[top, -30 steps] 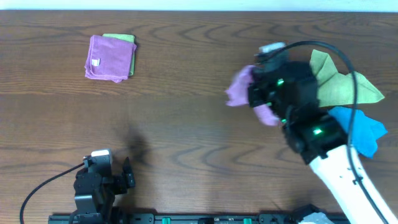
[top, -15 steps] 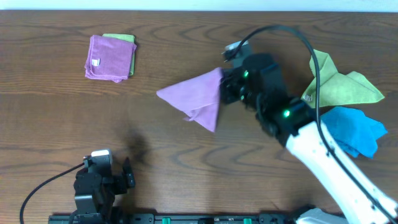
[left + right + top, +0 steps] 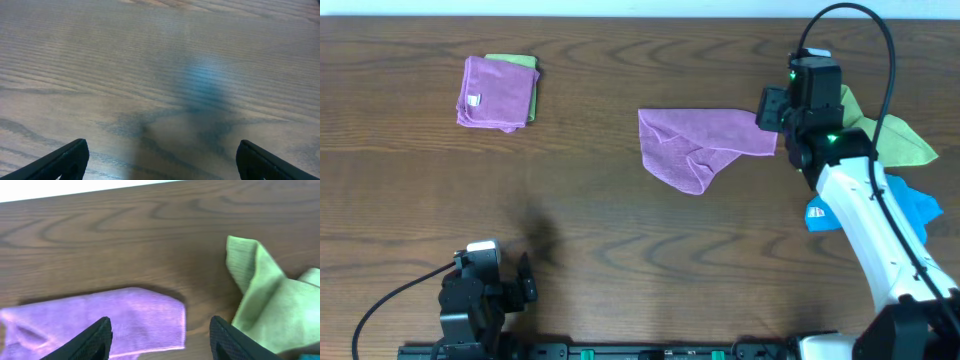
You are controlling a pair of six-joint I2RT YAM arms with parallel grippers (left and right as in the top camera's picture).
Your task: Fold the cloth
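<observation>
The cloth [image 3: 705, 148], mauve-purple, lies loosely spread on the table's middle, its lower left part rumpled and doubled over. My right gripper [image 3: 767, 108] hovers over the cloth's right edge. The right wrist view shows that gripper [image 3: 160, 330] open, with the cloth [image 3: 100, 320] flat on the wood below and nothing held between the fingers. At the table's front left, my left gripper [image 3: 525, 282] rests far from the cloth. In its wrist view the left gripper [image 3: 162, 150] stands wide open over bare wood.
A lime-green cloth [image 3: 880, 135] and a blue cloth [image 3: 910, 210] lie crumpled at the right, close behind my right arm. A folded pinker purple cloth with a white tag [image 3: 498, 92] sits on a folded green one [image 3: 515, 61] at the back left.
My right gripper carried the cloth leftward, drew it back to the right, laid it out on the table and opened, letting it go. The left arm has not moved.
</observation>
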